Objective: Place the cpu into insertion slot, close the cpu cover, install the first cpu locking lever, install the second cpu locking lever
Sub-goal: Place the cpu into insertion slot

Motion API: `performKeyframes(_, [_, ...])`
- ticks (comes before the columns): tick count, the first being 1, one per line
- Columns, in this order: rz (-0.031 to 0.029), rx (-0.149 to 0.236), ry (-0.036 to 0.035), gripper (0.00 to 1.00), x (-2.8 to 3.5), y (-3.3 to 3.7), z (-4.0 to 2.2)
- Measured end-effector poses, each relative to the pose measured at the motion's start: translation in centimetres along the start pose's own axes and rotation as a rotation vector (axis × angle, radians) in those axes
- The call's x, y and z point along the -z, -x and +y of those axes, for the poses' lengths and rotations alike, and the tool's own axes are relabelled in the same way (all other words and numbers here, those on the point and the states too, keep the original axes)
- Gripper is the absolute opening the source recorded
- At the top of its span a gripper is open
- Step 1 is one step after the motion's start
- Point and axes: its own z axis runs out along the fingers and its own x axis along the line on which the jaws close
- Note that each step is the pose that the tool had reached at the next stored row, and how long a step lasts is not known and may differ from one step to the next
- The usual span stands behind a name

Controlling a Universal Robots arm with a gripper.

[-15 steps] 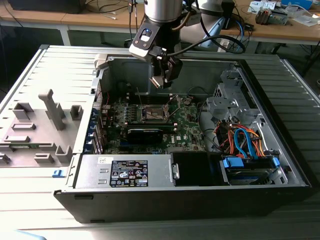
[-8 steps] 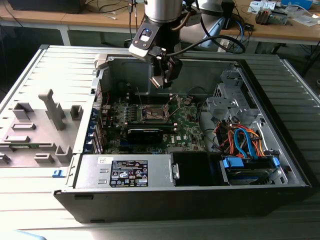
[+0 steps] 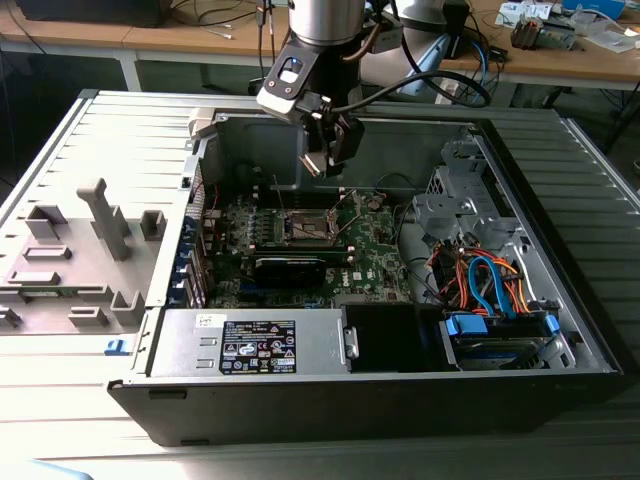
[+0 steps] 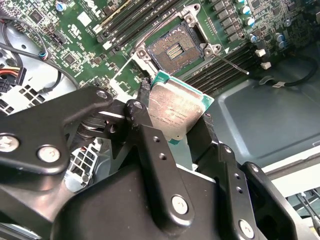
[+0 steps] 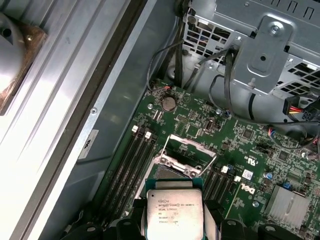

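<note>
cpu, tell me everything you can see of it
The cpu is a small flat square chip. It has a pale silvery-grey metal lid, smudged and faintly printed, on a thin green board that shows at its edges. The end effector is shut on it, with black fingers clamping two opposite edges. It is held in the air over the green motherboard, apart from the open insertion slot, and is not yet seated.

I have the arm (image 3: pixel 325 18) hanging in from the top of the exterior view, wrist canted so the hand (image 3: pixel 326 160) points down and slightly toward that view's right. In the second wrist view, its black fingers (image 4: pixel 150 145) clamp the cpu (image 4: pixel 175 112) by opposite edges, chip tilted.
</note>
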Motion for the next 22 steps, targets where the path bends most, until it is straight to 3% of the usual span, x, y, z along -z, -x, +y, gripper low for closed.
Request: performKeyframes(22, [-0.0023,-0.03,0.0005,0.55,-0.04,0.0,0.0])
